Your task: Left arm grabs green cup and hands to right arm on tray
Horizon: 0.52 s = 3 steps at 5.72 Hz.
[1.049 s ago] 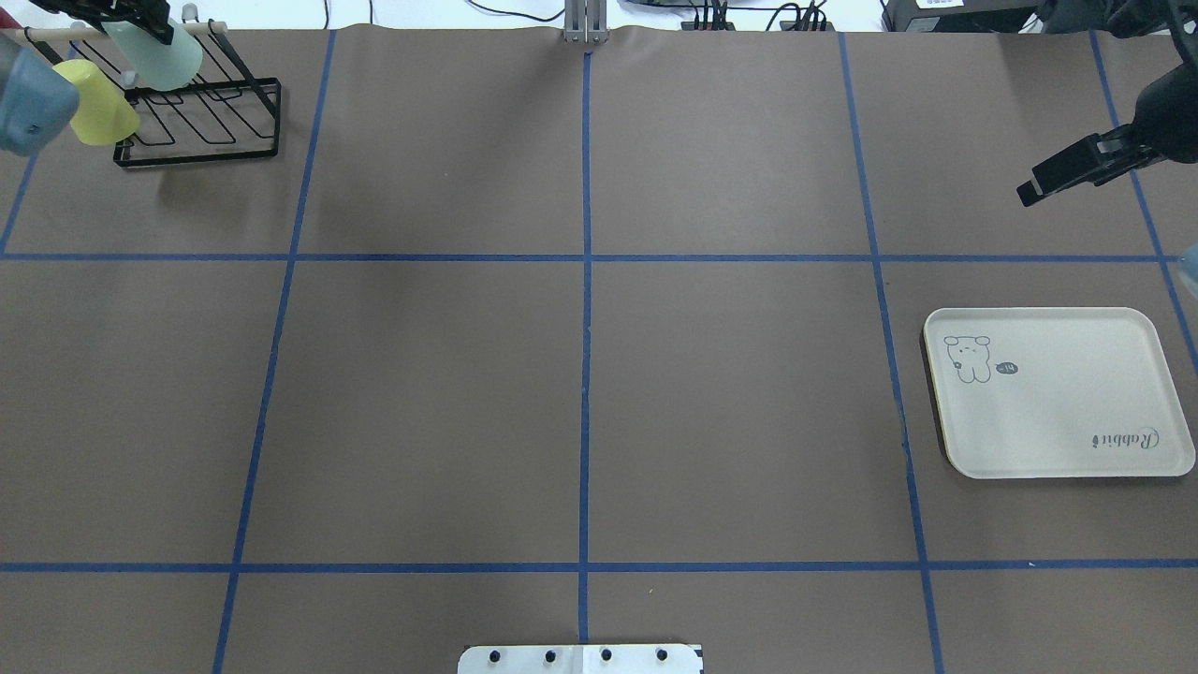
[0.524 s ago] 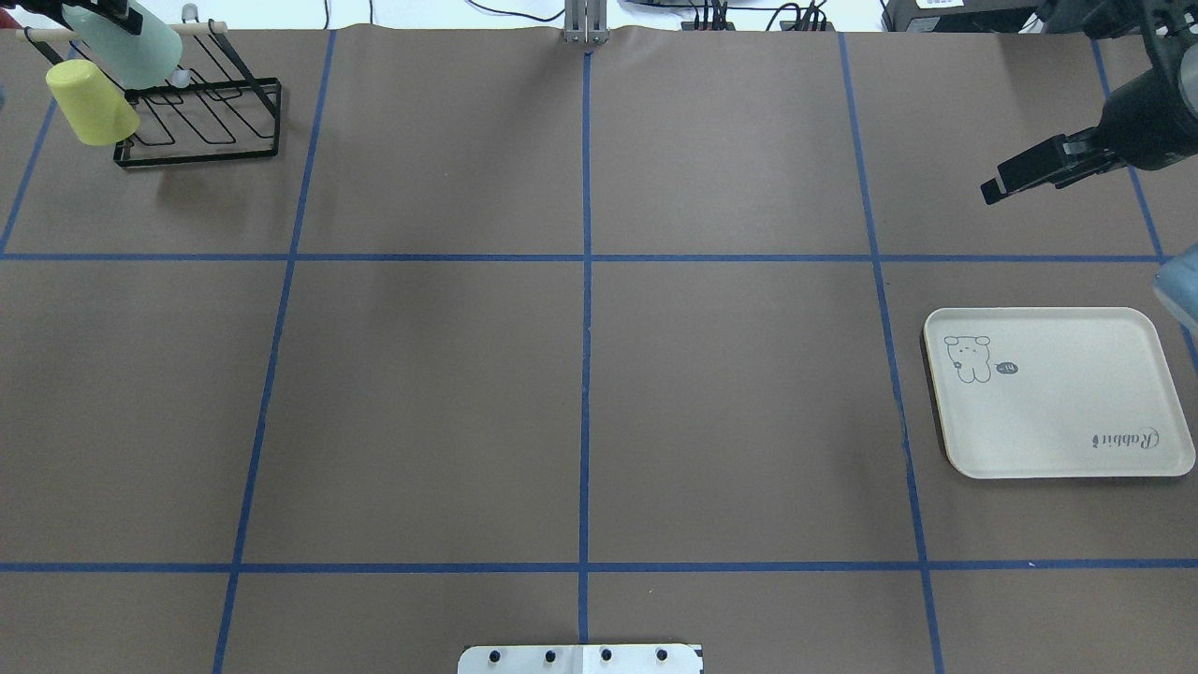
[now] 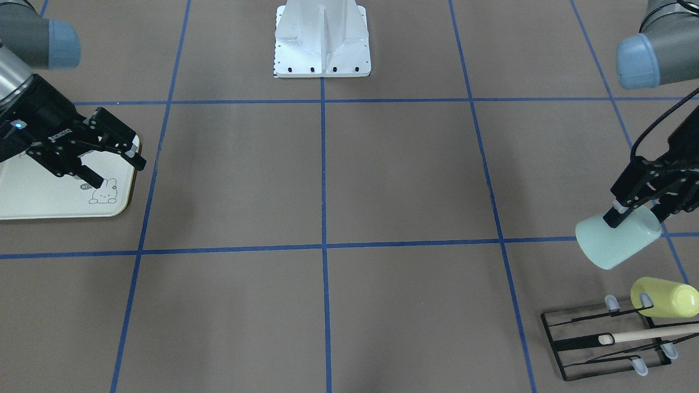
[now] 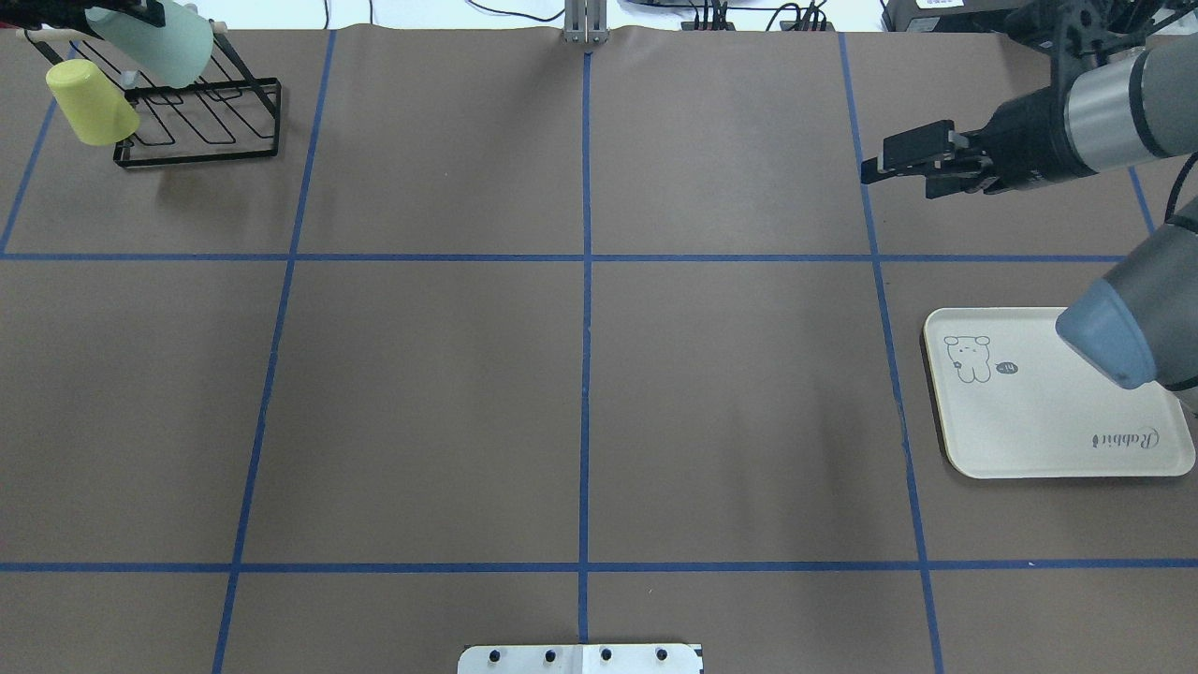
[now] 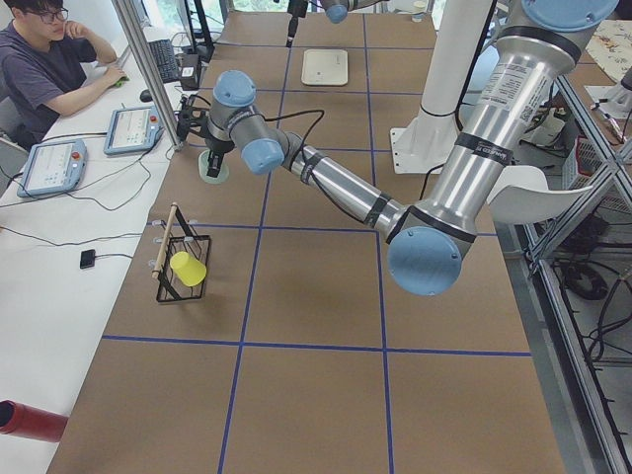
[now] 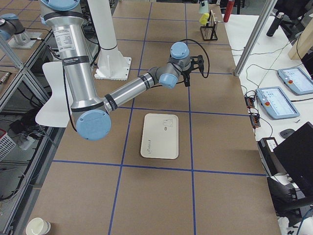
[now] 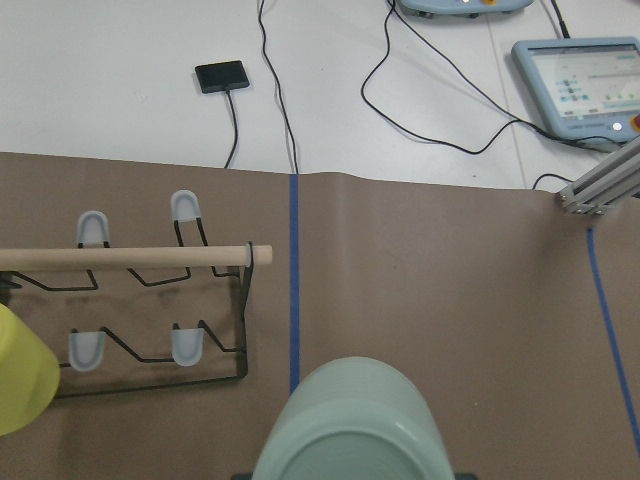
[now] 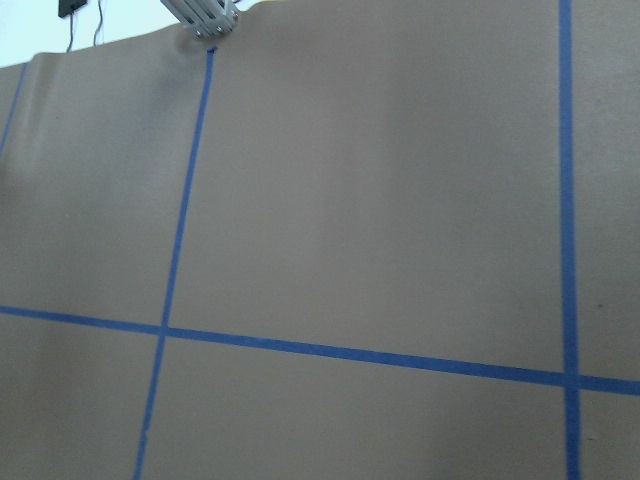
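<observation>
L gripper (image 3: 636, 214) is clamped on the green cup (image 3: 616, 243), which is tilted and off the table, just by the rack (image 3: 600, 341) (yellow cup (image 3: 663, 297) hangs on it). R gripper (image 3: 116, 169) has its jaws apart with nothing in them, up in the air near the tray (image 3: 33, 202), well apart from the cup.

Brown table (image 4: 421, 374) carries tray (image 4: 1029, 440) and wire rack (image 4: 197, 156)

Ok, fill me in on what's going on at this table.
The left end effector is shut on the green cup and holds it tilted in the air, clear of the black wire rack. A yellow-green cup hangs on that rack. The right end effector is open and empty, raised above the table near the rabbit tray. No cup is on it, so the handover is not yet done.
</observation>
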{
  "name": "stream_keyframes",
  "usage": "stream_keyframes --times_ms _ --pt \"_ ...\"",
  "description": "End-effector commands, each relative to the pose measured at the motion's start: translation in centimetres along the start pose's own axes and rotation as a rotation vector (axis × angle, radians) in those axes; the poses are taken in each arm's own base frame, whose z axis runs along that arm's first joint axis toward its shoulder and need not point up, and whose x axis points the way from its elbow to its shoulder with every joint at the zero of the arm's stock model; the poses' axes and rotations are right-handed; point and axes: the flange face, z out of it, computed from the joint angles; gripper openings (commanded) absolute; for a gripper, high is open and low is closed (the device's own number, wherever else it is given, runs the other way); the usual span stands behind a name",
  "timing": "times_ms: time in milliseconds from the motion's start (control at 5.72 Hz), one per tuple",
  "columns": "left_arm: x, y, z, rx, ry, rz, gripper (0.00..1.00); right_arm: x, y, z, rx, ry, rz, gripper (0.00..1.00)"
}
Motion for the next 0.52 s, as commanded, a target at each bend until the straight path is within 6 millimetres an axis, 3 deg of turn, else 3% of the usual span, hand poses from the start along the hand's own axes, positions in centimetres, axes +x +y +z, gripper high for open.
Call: stream_keyframes --times_ms 0,350 --pt "4.1 4.6 1.6 -0.019 0.190 -0.144 0.20 -3.5 1.5 -0.8 0.035 -0.195 0.221 0.99" --pt "7.9 8.9 1.5 -0.092 0.405 -0.255 0.20 -5.8 3.5 -2.0 -0.020 -0.340 0.364 0.99"
